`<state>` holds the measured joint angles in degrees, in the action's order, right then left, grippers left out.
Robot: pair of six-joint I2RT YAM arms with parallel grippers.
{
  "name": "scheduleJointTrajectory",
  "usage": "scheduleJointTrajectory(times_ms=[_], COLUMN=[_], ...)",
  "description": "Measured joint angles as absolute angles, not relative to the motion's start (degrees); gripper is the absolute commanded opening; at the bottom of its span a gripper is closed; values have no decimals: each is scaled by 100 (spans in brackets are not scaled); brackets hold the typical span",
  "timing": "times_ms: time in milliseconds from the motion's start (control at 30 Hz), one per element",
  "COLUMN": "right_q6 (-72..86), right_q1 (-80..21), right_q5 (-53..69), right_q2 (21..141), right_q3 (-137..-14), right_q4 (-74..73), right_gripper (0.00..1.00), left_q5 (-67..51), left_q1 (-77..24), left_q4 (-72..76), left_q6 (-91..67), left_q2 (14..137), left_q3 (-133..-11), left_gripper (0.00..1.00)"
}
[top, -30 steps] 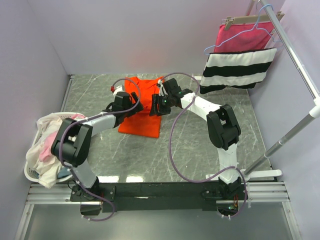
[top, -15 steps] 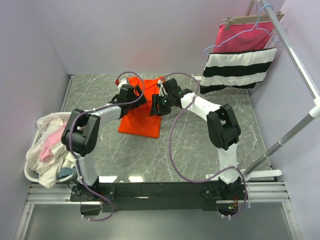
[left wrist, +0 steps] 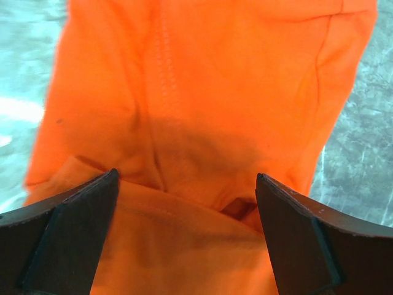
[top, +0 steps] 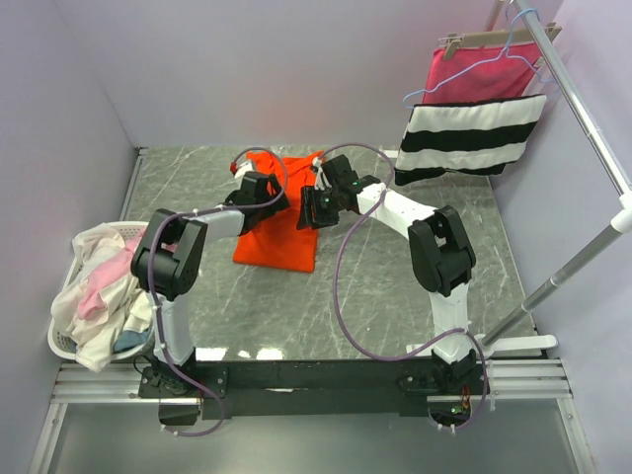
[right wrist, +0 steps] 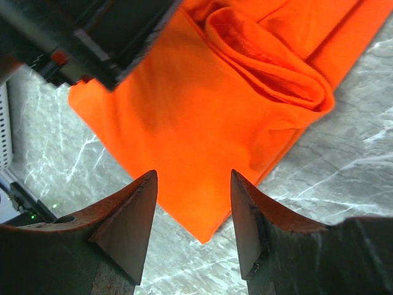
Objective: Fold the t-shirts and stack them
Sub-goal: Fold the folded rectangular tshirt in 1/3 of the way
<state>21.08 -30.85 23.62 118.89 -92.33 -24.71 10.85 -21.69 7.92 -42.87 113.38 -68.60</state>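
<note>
Mid-table, both grippers work over the orange-red t-shirt (top: 279, 242).
Left gripper (left wrist: 186, 177) has its fingers spread wide astride a raised fold; right gripper (right wrist: 193, 175) hovers, fingers apart, above the shirt's edge, the cloth lying partly folded on the marble table (top: 395, 276).

Lilac walls (top: 296, 69), grey marble (white-veined) table (top: 267, 306)

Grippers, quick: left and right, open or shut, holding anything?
Left gripper: open, over the orange t-shirt, holding nothing.
Right gripper: open, above the same shirt, holding nothing.
</note>
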Motion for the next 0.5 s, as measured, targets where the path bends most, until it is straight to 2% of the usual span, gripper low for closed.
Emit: scheduleJointTrajectory(times_ms=[500], right_q6=[2117], right_q1=[-2932], right_q5=[1997], right_q2=[11625], right_q3=[-8396], right_q4=[-2276], right_gripper=[59], left_q5=[2309], left_q1=[-2112], left_q4=[56], left_q6=[-4128], left_q2=[9428], left_q3=[-6425], left_gripper=[99])
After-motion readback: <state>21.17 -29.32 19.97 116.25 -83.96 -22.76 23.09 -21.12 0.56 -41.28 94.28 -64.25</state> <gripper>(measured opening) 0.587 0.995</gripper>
